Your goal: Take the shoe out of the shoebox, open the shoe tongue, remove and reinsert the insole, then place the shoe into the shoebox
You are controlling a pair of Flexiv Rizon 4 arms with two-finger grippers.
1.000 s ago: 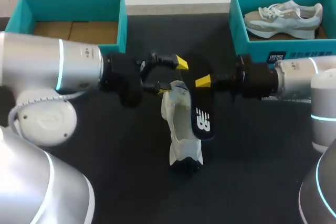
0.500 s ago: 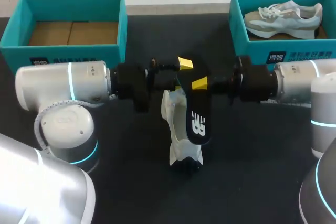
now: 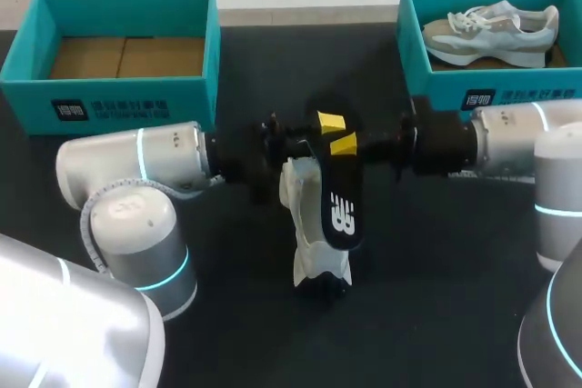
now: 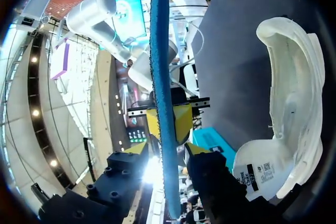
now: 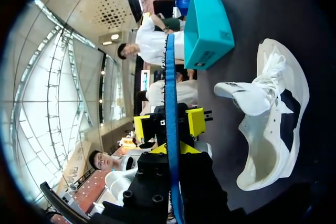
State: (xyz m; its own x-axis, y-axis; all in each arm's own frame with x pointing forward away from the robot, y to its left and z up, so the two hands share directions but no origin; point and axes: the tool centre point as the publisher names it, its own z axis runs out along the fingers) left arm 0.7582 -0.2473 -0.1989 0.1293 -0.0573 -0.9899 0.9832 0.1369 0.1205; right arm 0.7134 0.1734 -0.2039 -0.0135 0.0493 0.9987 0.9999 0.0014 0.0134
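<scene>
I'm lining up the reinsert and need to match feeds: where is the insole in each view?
Head view: insole slants over the white shoe, mid-table.
Left wrist view: insole edge-on, a blue strip between the fingers of the left tool; white shoe beside it.
Right wrist view: insole edge-on, clamped in the right tool; white shoe beside it.
Shared landmark: the white shoe.

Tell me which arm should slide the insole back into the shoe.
Right, likely. The right jaws are shut on the insole, held over the shoe; the left jaws stand open either side of it, not gripping.
</scene>
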